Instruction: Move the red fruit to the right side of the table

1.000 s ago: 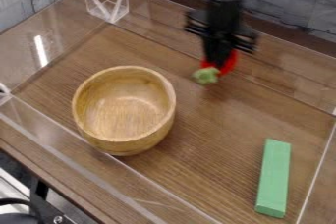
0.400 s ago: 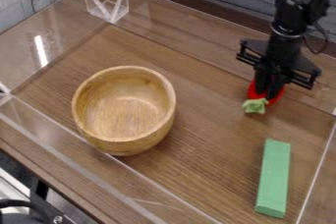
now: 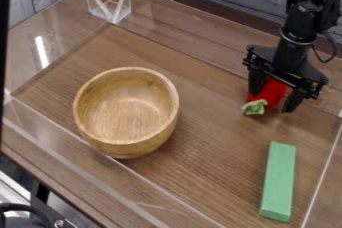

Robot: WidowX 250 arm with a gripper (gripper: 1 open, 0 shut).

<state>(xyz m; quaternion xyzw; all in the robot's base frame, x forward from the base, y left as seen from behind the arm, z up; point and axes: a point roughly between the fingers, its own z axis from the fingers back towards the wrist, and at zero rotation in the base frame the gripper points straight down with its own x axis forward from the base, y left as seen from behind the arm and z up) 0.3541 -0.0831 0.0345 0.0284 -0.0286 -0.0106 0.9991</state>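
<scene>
The small bright red strawberry-like fruit with a light green leafy cap (image 3: 262, 98) is lying on the right part of the brown wood-grain tabletop (image 3: 201, 72), close to the right-hand clear acrylic wall (image 3: 338, 122). Its green cap is pointing toward the left and slightly toward the camera; its red body is sitting between the fingers of the black tool (image 3: 279, 91). The fruit appears to be resting on the wood surface, not hanging in the air.

The tool is pointing straight down over the fruit, with its black fingers (image 3: 254, 74) spreading apart on either side of the red body. The jaws are standing wide, released; a gap is showing on the right side between finger and fruit. Whether the left finger is touching the fruit cannot be told from this view. The dark arm (image 3: 305, 12) is rising up and out of the top right corner.

The flat green rectangular block (image 3: 279, 180) is lying nearer the camera than the fruit, also along the right side, with its long axis running roughly front to back, well apart from the fruit.

The round light wooden bowl (image 3: 126, 110) is sitting upright on the left-centre of the tabletop, well apart from the fruit and the tool. Its inside is showing only bare wood.

A clear acrylic corner piece (image 3: 107, 5) is standing at the far left.
</scene>
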